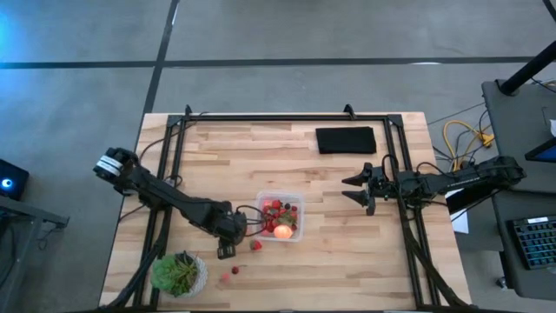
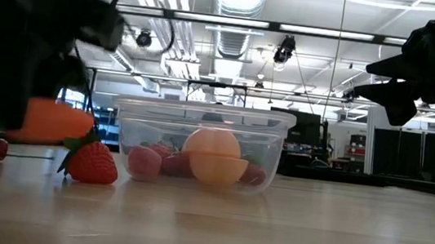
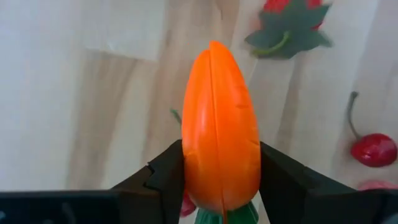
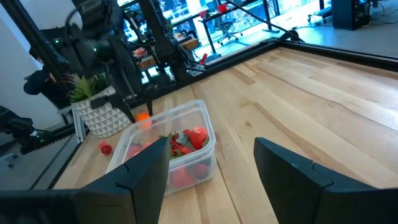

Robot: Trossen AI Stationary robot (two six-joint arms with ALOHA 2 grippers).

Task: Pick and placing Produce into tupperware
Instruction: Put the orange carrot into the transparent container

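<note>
Left gripper (image 3: pixel 221 180) pinches carrot (image 3: pixel 219 124) just beside tupperware (image 1: pixel 280 216), above table. Smooth tapered carrot may slip from fingers, or strike tupperware wall and push it. Right gripper (image 1: pixel 358 189) spread, waiting well apart from tupperware.

Room around me, as catalogued:
- Floor (image 1: pixel 304 35): grey concrete, crossed by dark seam lines.
- Desk (image 1: pixel 287 269): light wooden planks, bordered by a black metal frame (image 1: pixel 287 116).
- Ceiling (image 2: pixel 237 26): exposed silver ducts, pipes and bright strip lights.
- Side bench (image 1: pixel 530 113): dark, carrying a keyboard (image 1: pixel 532 242), coiled yellow cable (image 1: pixel 465 139) on the floor beside it.
- Far room: dark workstations (image 2: pixel 410 164), black-framed tables (image 4: pixel 242 18), bright windows behind them.
</note>
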